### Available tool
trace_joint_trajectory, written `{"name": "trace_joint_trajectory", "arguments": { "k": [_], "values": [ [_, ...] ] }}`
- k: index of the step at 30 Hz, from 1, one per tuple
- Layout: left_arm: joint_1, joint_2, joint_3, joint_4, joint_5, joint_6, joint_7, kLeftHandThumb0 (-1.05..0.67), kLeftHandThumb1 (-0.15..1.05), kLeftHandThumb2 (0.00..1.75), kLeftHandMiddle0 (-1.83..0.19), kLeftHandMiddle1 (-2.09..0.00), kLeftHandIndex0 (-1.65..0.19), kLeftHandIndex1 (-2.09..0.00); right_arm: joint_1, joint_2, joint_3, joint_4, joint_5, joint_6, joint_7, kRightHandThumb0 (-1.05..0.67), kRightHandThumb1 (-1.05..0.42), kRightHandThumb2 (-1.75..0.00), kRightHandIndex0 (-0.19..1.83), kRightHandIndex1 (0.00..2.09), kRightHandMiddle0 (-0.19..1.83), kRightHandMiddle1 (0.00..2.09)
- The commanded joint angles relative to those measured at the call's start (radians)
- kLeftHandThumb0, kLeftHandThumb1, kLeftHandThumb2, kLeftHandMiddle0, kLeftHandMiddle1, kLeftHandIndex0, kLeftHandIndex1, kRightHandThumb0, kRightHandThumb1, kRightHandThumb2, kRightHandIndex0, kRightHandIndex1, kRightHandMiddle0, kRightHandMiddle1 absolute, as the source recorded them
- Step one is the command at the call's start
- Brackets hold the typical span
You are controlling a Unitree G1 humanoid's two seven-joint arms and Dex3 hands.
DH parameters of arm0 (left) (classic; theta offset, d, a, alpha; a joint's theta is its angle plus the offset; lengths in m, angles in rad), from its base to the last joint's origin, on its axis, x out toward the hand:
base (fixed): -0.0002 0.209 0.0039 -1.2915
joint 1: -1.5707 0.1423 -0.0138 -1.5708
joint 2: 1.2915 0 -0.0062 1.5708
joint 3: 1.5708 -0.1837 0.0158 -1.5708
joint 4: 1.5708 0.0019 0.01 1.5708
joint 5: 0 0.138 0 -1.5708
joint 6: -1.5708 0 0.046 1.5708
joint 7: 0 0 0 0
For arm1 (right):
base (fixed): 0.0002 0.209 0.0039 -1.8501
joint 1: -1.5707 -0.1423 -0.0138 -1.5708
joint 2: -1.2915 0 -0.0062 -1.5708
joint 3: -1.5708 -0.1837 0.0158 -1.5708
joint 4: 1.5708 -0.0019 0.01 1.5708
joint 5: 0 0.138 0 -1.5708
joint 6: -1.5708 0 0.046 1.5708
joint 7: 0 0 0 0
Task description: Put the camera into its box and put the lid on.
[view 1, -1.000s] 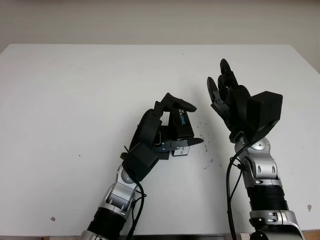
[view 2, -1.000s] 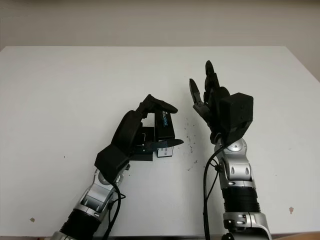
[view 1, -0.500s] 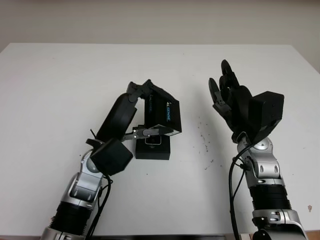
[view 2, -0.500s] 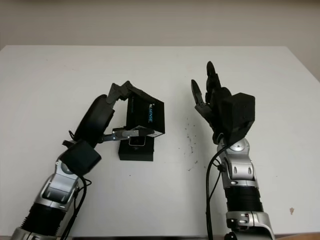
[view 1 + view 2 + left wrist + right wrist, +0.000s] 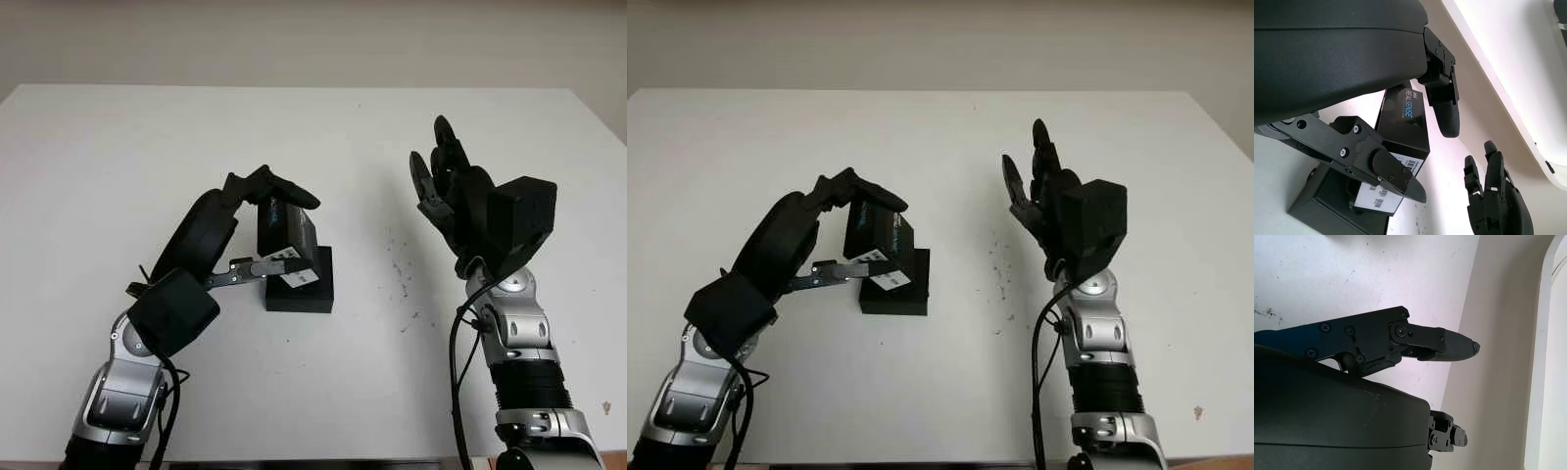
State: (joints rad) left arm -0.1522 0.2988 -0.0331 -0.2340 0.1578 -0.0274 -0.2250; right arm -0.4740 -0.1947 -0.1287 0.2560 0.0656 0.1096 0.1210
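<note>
My left hand (image 5: 297, 235) is shut on the black box lid (image 5: 281, 227), which carries blue lettering and a white barcode label. The lid is tilted, its lower edge over the left part of the black box base (image 5: 319, 292) on the white table (image 5: 118, 166). In the left wrist view the lid (image 5: 1405, 122) sits between my finger and thumb above the base (image 5: 1327, 205). The camera is hidden under the lid. My right hand (image 5: 443, 181) is open, raised above the table to the right of the box.
Small dark specks (image 5: 397, 269) mark the table between the box and my right arm. The table's far edge meets a pale wall. Wide bare table lies to the left, behind and in front of the box.
My left hand carried the lid left to over the box, then lowered it tilted onto the base, hiding the camera that showed inside half a second ago. The right hand stayed still.
</note>
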Motion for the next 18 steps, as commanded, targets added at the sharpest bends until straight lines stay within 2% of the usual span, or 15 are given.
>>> {"name": "trace_joint_trajectory", "arguments": {
  "k": [1,9,14,18],
  "values": [
    [0.012,0.005,0.0,-0.001,-0.005,0.001,-0.006,-0.21,1.05,0.08,-0.4,-1.34,-0.29,-1.06,-0.009,-0.009,-0.005,-0.017,0.0,-0.003,-0.006,-0.53,-1.05,-0.46,-0.15,0.06,-0.11,0.06],
    [0.01,0.01,-0.018,0.043,0.049,-0.026,0.012,-0.2,1.05,0.09,-0.35,-1.4,-0.29,-1.1,-0.007,-0.011,-0.003,-0.026,-0.001,-0.005,-0.006,-0.54,-1.05,-0.46,-0.15,0.06,-0.11,0.06],
    [-0.002,0.075,-0.048,0.036,0.125,0.029,-0.044,-0.22,1.05,0.16,-0.27,-1.48,-0.2,-1.21,-0.006,-0.007,-0.004,-0.04,0.004,0.009,-0.007,-0.53,-1.05,-0.48,-0.15,0.06,-0.12,0.05],
    [-0.01,0.116,-0.072,0.048,0.215,0.0,-0.034,-0.16,1.05,0.12,-0.21,-1.58,-0.23,-1.21,-0.006,-0.005,-0.002,-0.041,0.004,0.003,-0.008,-0.52,-1.05,-0.48,-0.15,0.06,-0.12,0.05]
  ]
}}
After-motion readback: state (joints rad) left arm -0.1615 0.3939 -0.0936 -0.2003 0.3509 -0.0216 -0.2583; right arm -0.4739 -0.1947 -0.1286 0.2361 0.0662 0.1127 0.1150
